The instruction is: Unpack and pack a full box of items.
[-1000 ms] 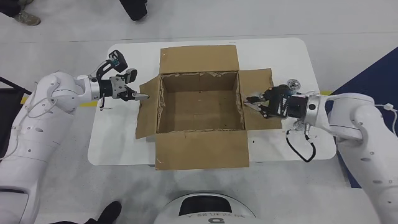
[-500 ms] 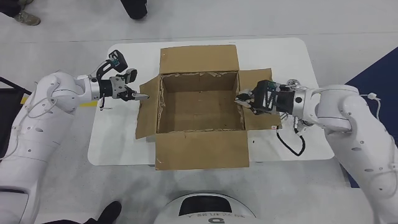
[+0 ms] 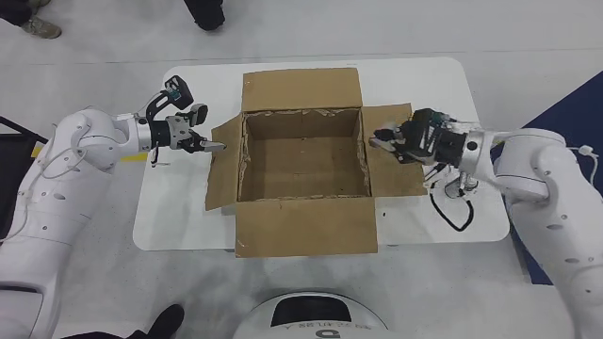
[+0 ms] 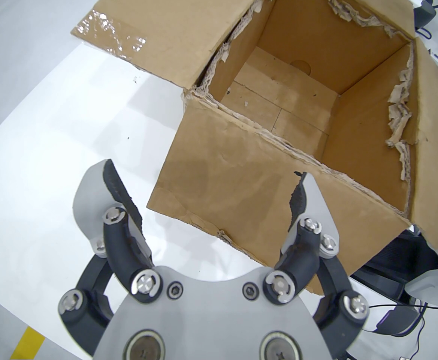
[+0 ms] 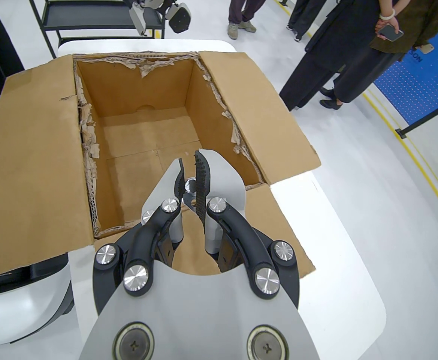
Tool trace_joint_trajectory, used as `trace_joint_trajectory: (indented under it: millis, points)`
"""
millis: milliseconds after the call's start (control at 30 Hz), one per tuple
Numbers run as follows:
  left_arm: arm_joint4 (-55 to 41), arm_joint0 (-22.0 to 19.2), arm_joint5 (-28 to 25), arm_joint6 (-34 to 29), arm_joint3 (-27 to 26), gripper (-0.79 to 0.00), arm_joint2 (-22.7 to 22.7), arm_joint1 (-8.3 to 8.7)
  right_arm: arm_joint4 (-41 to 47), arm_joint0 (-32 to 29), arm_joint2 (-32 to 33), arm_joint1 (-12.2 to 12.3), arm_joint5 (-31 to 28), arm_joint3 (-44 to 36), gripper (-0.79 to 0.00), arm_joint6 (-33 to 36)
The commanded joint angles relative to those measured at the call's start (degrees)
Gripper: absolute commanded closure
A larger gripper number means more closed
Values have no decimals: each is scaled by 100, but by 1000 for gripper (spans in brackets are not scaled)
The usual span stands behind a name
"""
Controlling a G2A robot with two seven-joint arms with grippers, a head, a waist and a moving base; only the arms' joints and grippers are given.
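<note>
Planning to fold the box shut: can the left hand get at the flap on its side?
Likely yes. The open left hand sits right by that hanging flap of the box, with nothing between them.

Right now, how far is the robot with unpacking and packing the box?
Done: the box stands open with its flaps spread and its floor bare, so the unpacking looks finished. In hand: the right gripper is above the right flap, nearly shut on a small object that I cannot identify. The left gripper is open beside the left flap. Left: the packing, since nothing lies in the box yet.
</note>
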Motion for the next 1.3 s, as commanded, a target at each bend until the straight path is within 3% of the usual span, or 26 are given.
trace_joint_trajectory:
  millis: [0,467,800,1267]
  points:
    - [0,0,0,0,0,-785,0,0,-25,-261,305,24,50,-25,0,-136]
    - [0,0,0,0,0,-785,0,0,-222,-2179,2008,31,211,-25,0,-1372]
    - [0,0,0,0,0,-785,0,0,-391,-2975,2369,-62,285,272,0,-2116]
    - [0,0,0,0,0,-785,0,0,-476,-3510,2418,-185,448,722,0,-2659]
